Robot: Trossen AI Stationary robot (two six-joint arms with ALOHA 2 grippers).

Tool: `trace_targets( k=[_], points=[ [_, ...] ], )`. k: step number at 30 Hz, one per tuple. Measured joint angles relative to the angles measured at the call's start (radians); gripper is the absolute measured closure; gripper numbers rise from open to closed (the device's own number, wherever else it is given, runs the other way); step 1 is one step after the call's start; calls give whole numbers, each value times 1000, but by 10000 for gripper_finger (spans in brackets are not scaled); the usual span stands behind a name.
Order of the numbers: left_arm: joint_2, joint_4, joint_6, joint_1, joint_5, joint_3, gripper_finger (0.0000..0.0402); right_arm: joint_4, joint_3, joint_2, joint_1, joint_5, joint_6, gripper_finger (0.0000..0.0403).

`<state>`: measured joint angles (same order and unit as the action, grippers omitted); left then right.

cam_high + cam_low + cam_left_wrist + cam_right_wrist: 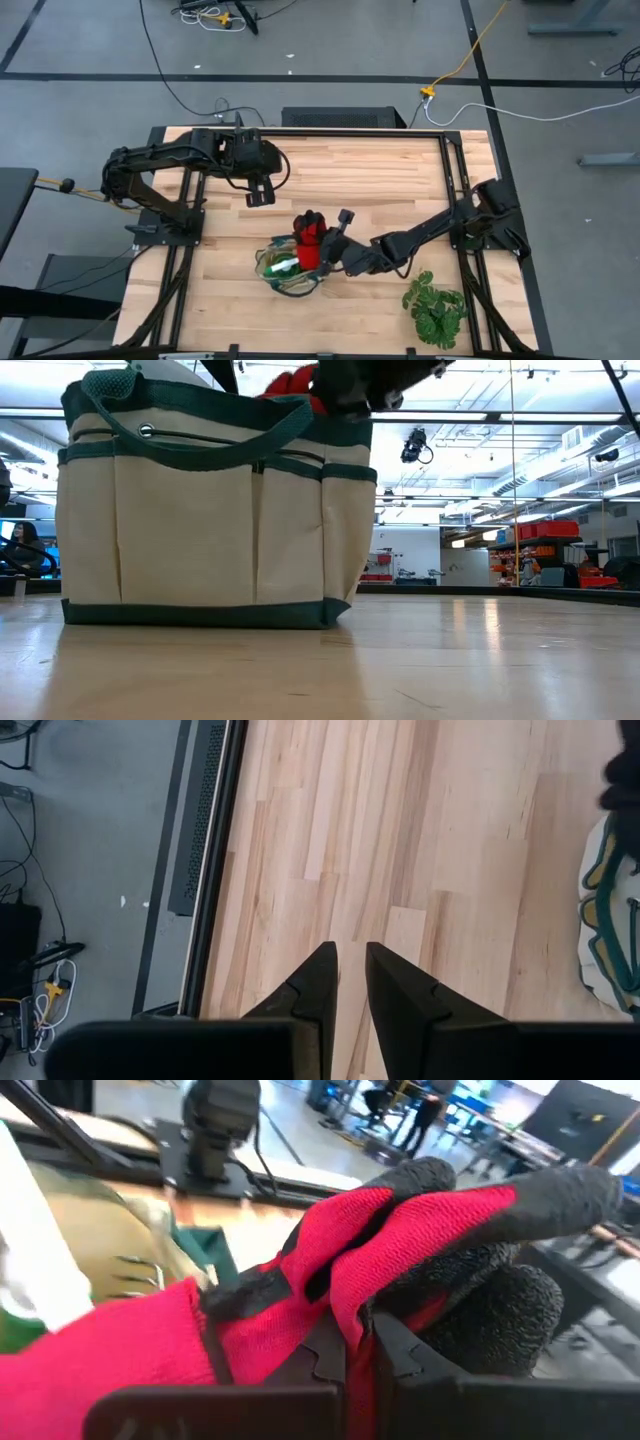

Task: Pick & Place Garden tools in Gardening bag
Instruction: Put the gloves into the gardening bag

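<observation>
Right gripper (322, 250) jaws are clamped on the red glove (311, 240), held above the open bag (285, 268) at mid-desk. Left gripper (259, 195) hovers apart, jaws slightly parted, empty.

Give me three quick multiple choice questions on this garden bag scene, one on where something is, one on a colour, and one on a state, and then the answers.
1. Where does the leafy plant stand on the table?
A. near the right arm's base
B. beside the left arm's base
C. inside the bag

2. What colour is the glove that the right tool holds?
A. blue
B. red and dark grey
C. yellow

3. In what state is the left tool?
A. shut on a rake
B. shut on the bag's handle
C. holding nothing, above bare table

Answers: 1 A, the high view shows the plant at the table's corner by the right arm. 2 B, the right wrist view shows red fabric with dark grey fingers. 3 C, the left wrist view shows only wood between its fingers, away from the gardening bag.
</observation>
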<state>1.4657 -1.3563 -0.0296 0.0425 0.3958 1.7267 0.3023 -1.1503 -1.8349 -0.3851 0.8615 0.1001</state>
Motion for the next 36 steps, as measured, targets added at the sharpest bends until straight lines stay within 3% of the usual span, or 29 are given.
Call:
trace_targets(
  k=[7,10,14,32,36],
  points=[
    [0,0,0,0,0,0,339,118,1,-19,4,96,140,397],
    [0,0,0,0,0,0,339,159,1,-19,4,87,175,397],
    [0,0,0,0,0,0,339,145,1,-19,0,38,136,397],
    [0,1,0,0,0,0,339,124,1,-20,-81,90,78,397],
    [0,1,0,0,0,0,339,132,1,-20,-80,54,75,391]
  ],
)
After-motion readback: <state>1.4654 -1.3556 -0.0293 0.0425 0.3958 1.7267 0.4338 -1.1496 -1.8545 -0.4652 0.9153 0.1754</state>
